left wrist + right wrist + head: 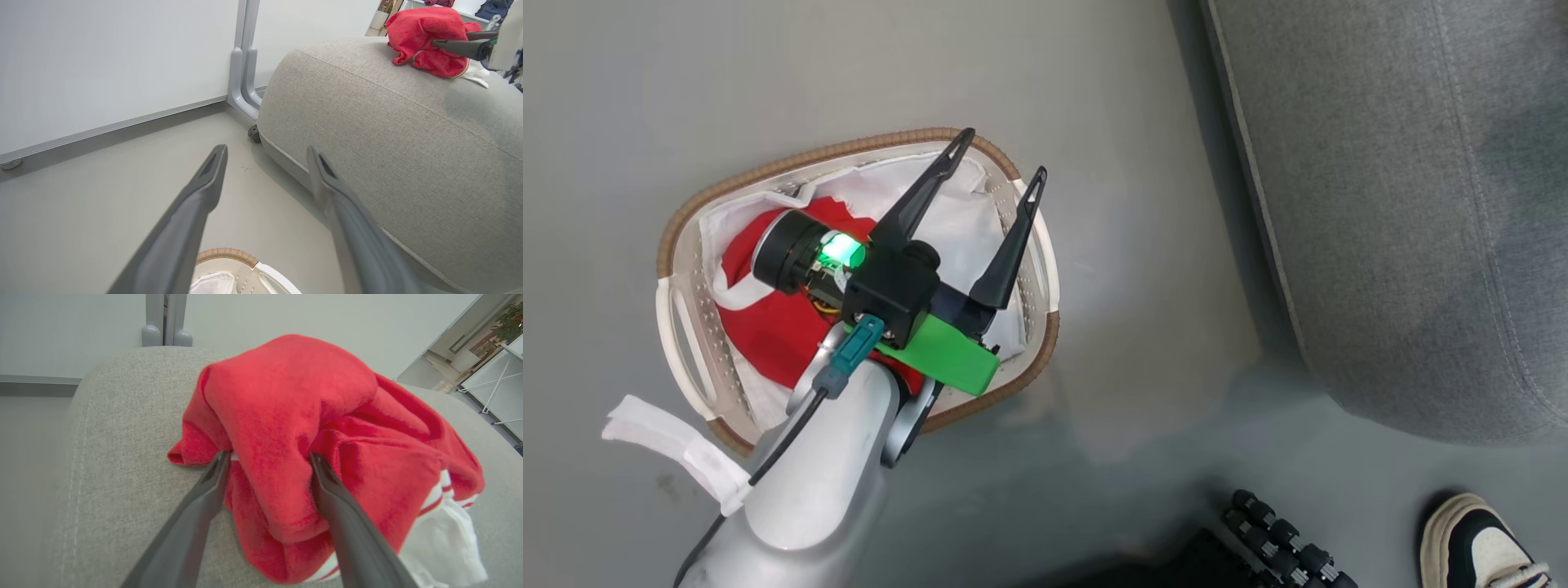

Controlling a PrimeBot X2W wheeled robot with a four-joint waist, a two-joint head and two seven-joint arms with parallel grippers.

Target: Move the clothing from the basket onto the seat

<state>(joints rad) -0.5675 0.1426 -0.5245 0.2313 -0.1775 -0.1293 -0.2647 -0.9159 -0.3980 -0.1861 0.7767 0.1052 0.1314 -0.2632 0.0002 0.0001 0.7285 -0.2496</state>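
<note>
One red garment (pixel 760 327) with a white band lies in the oval basket (pixel 678 237) on its white liner. Above the basket my left gripper (pixel 1005 153) hangs open and empty, and its wrist view looks past its fingers (pixel 266 150) at the floor and the grey seat (pixel 367 122). The other red and white garment (pixel 294 396) lies bunched on top of the seat (pixel 122 437). My right gripper (pixel 269 455) stands open there, with a fold of that garment lying between its spread fingers. The garment (pixel 421 28) and both right fingers (pixel 461 45) also show in the left wrist view.
The seat (pixel 1405 204) stands right of the basket across a strip of floor. A white cloth strip (pixel 678 449) is attached to my left arm's cable by the basket's near end. A person's shoe (pixel 1478 547) is at the lower right. A partition post (pixel 243 61) stands behind the seat.
</note>
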